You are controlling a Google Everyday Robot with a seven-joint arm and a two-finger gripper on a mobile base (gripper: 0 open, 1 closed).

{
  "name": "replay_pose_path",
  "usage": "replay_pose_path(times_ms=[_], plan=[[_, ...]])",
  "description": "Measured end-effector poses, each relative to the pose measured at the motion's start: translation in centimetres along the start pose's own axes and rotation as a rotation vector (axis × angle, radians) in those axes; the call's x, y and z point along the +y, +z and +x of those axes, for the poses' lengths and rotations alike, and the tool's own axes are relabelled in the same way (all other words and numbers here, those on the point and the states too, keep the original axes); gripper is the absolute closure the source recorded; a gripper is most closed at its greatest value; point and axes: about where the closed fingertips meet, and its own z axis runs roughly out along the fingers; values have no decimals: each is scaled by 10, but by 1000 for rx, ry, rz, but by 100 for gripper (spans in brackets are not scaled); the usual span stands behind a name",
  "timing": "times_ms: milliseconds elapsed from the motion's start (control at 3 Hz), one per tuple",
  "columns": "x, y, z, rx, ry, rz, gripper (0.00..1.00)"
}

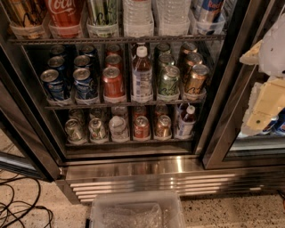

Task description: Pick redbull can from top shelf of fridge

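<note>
The slim silver-and-blue redbull can [208, 9] stands at the right end of the dark wire top shelf [116, 40], up and to the left of the white-and-cream gripper [266, 107], which hangs outside the open compartment before the right glass door; whether it is spread or pressed together cannot be told. The dark-framed fridge [218, 111] rests its shiny louvred steel base on a speckled stone floor [222, 213], where black cables [20, 205] trail far left of the gripper and one clear plastic bin [133, 209] sits below-left. Six items line the top shelf's front: the redbull can, two clear water bottles [138, 15], one red Coca-Cola can [66, 13] and two other cans.
</note>
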Motion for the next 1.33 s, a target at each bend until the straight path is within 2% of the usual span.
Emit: replay_pose_path(times_ms=[333, 667, 1000, 1333], plan=[[0, 0, 0, 0, 0, 0, 0], [2, 1, -4, -23, 1, 24, 0], [9, 8, -13, -111, 12, 51, 0], [11, 19, -18, -226, 62, 58, 0]])
